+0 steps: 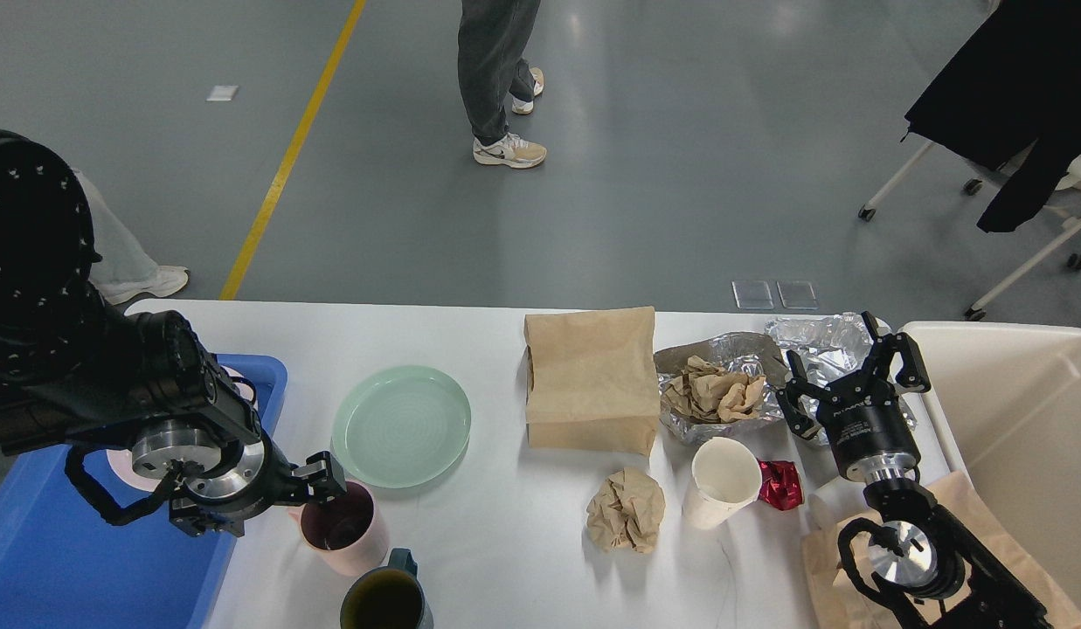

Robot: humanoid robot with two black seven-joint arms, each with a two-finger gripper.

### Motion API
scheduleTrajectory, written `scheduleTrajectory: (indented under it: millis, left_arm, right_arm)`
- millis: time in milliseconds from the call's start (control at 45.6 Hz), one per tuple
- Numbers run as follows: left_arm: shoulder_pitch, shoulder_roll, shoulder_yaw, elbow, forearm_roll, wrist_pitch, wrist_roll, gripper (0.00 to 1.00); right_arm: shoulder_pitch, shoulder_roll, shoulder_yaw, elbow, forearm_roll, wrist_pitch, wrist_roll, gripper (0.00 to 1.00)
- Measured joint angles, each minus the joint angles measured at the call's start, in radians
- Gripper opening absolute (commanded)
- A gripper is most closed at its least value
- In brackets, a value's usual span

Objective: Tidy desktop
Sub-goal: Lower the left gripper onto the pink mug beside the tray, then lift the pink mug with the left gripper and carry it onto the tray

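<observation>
**A:** Where does the worktop [488,542] lie, and what does it carry?

**B:** It spans the lower half of the head view, between the blue tray [42,542] on the left and the cream bin [1012,419] on the right. On it: green plate [402,426], pink cup [343,528], dark mug [384,603], brown paper bag [591,380], crumpled foil [820,349] holding paper scraps, paper ball [627,511], white paper cup [722,482] standing upright, red wrapper [780,483].

**A:** State of each tool?

**B:** Left tool [326,482]: at the pink cup's rim; it is open and has not closed on the rim. Right tool [850,371]: fingers spread, holding nothing, above the foil.

**A:** How will the items likely handle?

**B:** The worktop itself is rigid and smooth, so light things may slide. Plate and cups: stiff, breakable, probably best pinched at rim or handle. Foil, bag and paper: light, soft, crushable; a fold or raised edge suits. The paper cup would deform; grip lightly at its wall.
</observation>
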Motion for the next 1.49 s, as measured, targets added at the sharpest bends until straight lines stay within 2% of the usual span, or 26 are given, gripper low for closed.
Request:
scheduleTrajectory:
  millis: [263, 438, 548, 679, 942, 1030, 1140, 1490]
  left_arm:
    - [0.115, -0.011, -0.029, 0.097, 0.006, 0.013, -0.004, 0.92]
    - [0.15, -0.012, -0.051, 0.121, 0.037, 0.018, -0.006, 0.92]
    - [0.181, -0.013, -0.072, 0.131, 0.046, 0.056, -0.006, 0.89]
    - [0.21, -0.015, -0.099, 0.134, 0.048, 0.116, -0.006, 0.79]
    - [0.223, -0.01, -0.11, 0.133, 0.048, 0.15, -0.001, 0.27]
    - [0.223, -0.008, -0.106, 0.131, 0.048, 0.143, 0.008, 0.18]
    - [0.225, -0.006, -0.105, 0.131, 0.048, 0.141, 0.012, 0.02]
    - [0.224, -0.001, -0.096, 0.128, 0.048, 0.141, 0.005, 0.0]
  right_arm:
    - [0.0, 0.0, 0.0, 0.0, 0.0, 0.0, 0.0, 1.0]
    - [0.0, 0.0, 0.0, 0.0, 0.0, 0.0, 0.0, 1.0]
    - [0.0, 0.0, 0.0, 0.0, 0.0, 0.0, 0.0, 1.0]
    - [0.0, 0.0, 0.0, 0.0, 0.0, 0.0, 0.0, 1.0]
    - [0.0, 0.0, 0.0, 0.0, 0.0, 0.0, 0.0, 1.0]
    - [0.0, 0.0, 0.0, 0.0, 0.0, 0.0, 0.0, 1.0]
    - [0.0, 0.0, 0.0, 0.0, 0.0, 0.0, 0.0, 1.0]
    - [0.0, 0.0, 0.0, 0.0, 0.0, 0.0, 0.0, 1.0]
